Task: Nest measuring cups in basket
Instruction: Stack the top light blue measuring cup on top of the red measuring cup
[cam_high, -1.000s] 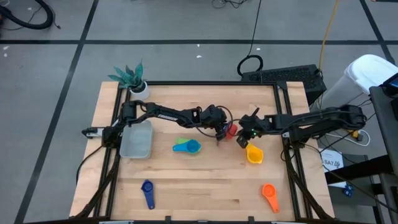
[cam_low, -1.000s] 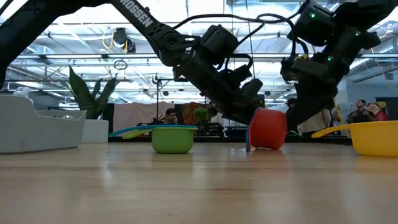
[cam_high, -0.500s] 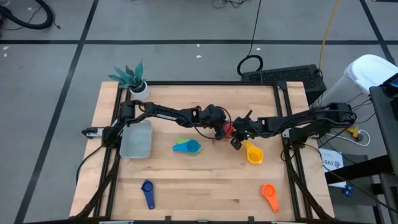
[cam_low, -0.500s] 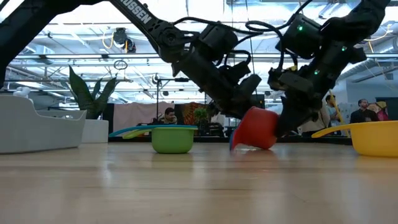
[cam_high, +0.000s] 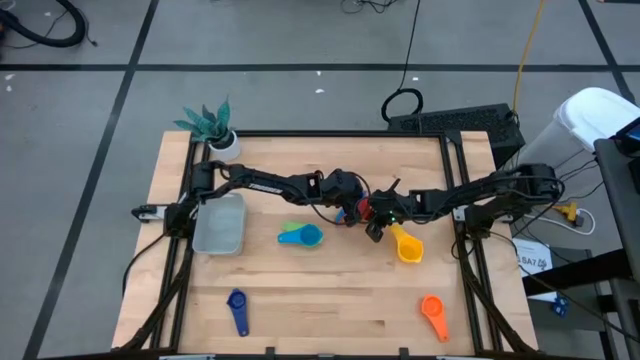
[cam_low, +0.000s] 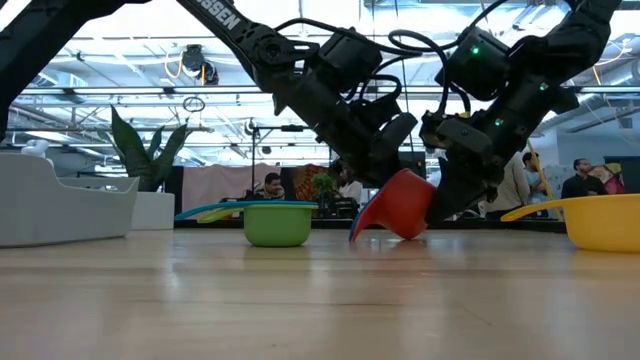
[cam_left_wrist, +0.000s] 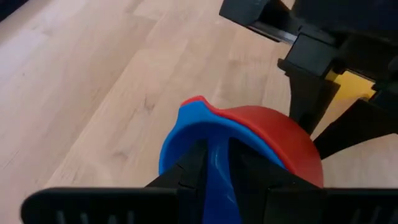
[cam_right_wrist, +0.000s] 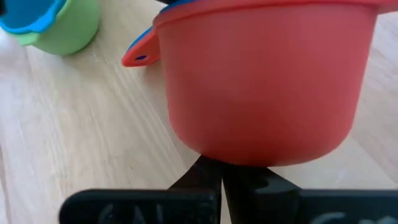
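A red measuring cup (cam_high: 366, 207) with a blue cup (cam_left_wrist: 186, 134) nested inside it sits tilted at the table's middle. My left gripper (cam_high: 351, 212) comes at it from the left and grips it, part open. From the right, my right gripper (cam_high: 377, 227) is shut, its tips against the red cup. A green cup holding light blue cups (cam_high: 300, 236), a yellow cup (cam_high: 408, 247), an orange cup (cam_high: 433, 315) and a dark blue cup (cam_high: 238, 308) lie on the table. The basket (cam_high: 220, 224) stands at the left. My left gripper pinches a blue part of the nested cups at their rim (cam_left_wrist: 217, 163) between its two fingers; wall or handle, I cannot tell. It slants down from the table's left. The cups sit tilted low over the table (cam_low: 400, 205). My right gripper presses its shut fingertips (cam_right_wrist: 221, 177) against the red cup's outer wall near the bottom (cam_right_wrist: 231, 154), slanting down from the table's right.
A small white plant pot (cam_high: 218, 135) stands at the far left corner. The yellow cup lies close under my right arm. Bare wood lies between the dark blue and orange cups along the near edge.
My right gripper has sunk and gone toward the table's left, up against the red cup. The red cup with the blue one inside has shifted a little to the left and tipped back toward upright, still in my left gripper.
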